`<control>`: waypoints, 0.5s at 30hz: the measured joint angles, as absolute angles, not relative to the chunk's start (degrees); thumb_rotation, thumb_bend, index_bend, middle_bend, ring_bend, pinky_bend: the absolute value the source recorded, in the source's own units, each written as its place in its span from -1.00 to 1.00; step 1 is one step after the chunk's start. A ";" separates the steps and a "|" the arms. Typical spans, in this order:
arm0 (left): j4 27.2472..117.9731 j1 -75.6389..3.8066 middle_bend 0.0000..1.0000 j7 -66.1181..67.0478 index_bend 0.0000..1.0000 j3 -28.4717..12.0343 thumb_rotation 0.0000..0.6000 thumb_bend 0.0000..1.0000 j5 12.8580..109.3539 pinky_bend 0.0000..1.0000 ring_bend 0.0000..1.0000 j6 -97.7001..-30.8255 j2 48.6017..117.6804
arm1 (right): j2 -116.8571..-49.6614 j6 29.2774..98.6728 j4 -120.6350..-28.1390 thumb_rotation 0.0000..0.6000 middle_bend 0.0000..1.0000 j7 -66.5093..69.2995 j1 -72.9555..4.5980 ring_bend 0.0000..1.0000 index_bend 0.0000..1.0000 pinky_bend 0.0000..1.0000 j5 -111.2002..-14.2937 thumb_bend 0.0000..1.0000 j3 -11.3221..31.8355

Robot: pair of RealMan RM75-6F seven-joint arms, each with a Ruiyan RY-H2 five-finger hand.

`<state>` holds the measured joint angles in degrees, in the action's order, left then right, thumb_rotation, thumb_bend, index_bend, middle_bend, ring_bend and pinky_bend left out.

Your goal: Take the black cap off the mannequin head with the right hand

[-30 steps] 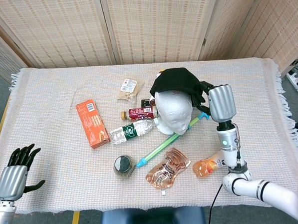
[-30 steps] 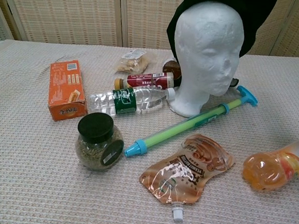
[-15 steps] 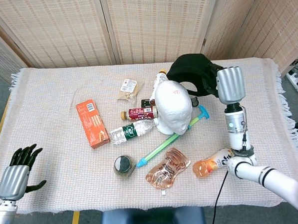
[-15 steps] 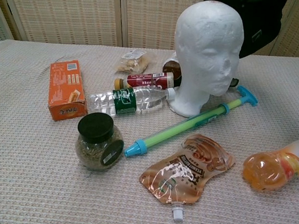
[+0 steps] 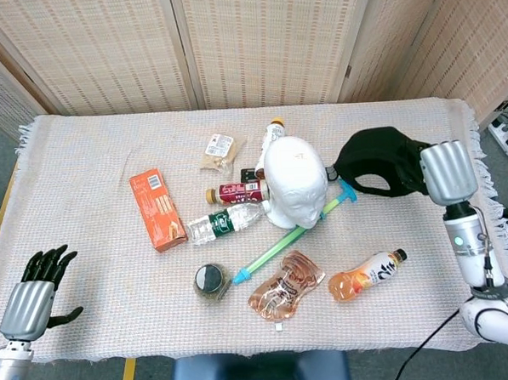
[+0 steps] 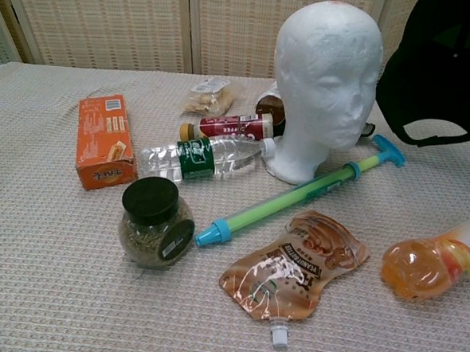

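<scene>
Holding the black cap [image 5: 379, 161] off to its own left, the right hand [image 5: 445, 172] grips it above the counter [image 5: 90, 156], and the white mannequin head [image 5: 295, 181] stands bare further to that side, apart from the cap. Between cap and head, nearer the counter edge, lies the green-and-blue pump [image 5: 295, 233], with the orange drink bottle [image 5: 367, 274] below the hand. Left hand [image 5: 30, 300] sits far across with fingers spread, holding nothing.

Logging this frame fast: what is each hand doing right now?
Left hand: open, holding nothing, low beside the table's corner.
Right hand: holding the black fabric cap, clear of the white foam mannequin head.
</scene>
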<state>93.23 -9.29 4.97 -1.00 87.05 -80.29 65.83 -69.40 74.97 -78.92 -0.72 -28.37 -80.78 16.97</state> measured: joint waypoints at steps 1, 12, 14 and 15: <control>93.41 -9.28 -0.82 5.06 -0.71 -0.95 1.00 -0.88 87.11 -0.89 -0.83 -80.33 65.72 | -68.51 74.98 -79.67 1.00 0.35 0.09 -27.54 0.93 0.76 1.00 -81.68 0.35 15.70; 94.25 -9.08 -0.82 5.51 -0.71 -0.43 1.00 -0.88 87.68 -0.89 -0.83 -80.59 65.83 | -71.08 72.75 -77.63 1.00 0.34 1.31 -25.49 0.76 0.68 1.00 -85.83 0.34 8.90; 94.26 -9.13 -0.82 5.52 -0.71 -0.43 1.00 -0.88 87.68 -0.89 -0.83 -80.52 65.83 | -73.45 71.69 -75.22 1.00 0.30 0.43 -25.79 0.56 0.52 1.00 -85.79 0.27 8.25; 94.26 -9.14 -0.82 5.53 -0.71 -0.46 1.00 -0.88 87.66 -0.89 -0.83 -80.52 65.80 | -74.51 71.11 -74.16 1.00 0.22 -0.11 -25.95 0.40 0.34 1.00 -85.69 0.11 7.99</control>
